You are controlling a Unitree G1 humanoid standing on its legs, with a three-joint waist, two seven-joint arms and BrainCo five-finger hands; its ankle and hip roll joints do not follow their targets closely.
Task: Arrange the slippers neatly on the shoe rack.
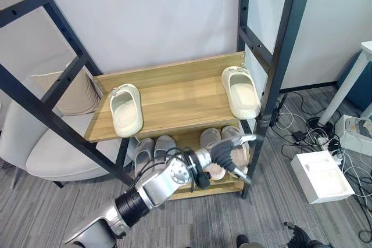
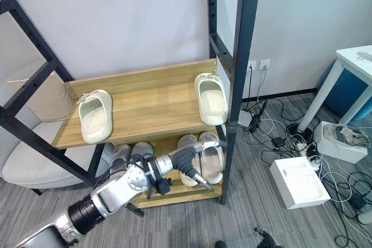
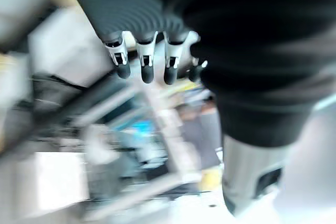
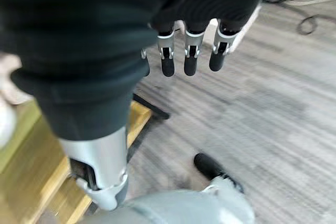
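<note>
Two cream slippers lie apart on the rack's upper wooden shelf, one at the left end and one at the right end, both with toes towards the wall. On the lower shelf stand a grey pair and a beige pair. My left hand reaches in front of the lower shelf's right side, by the beige pair, open with its thumb out and holding nothing; its straight fingers show in the left wrist view. My right hand hangs open over the floor beside the rack's base.
Black metal posts and slanted bars frame the rack. A white chair with a beige cushion stands on the left. On the right, a white box, cables and a white table leg occupy the grey floor.
</note>
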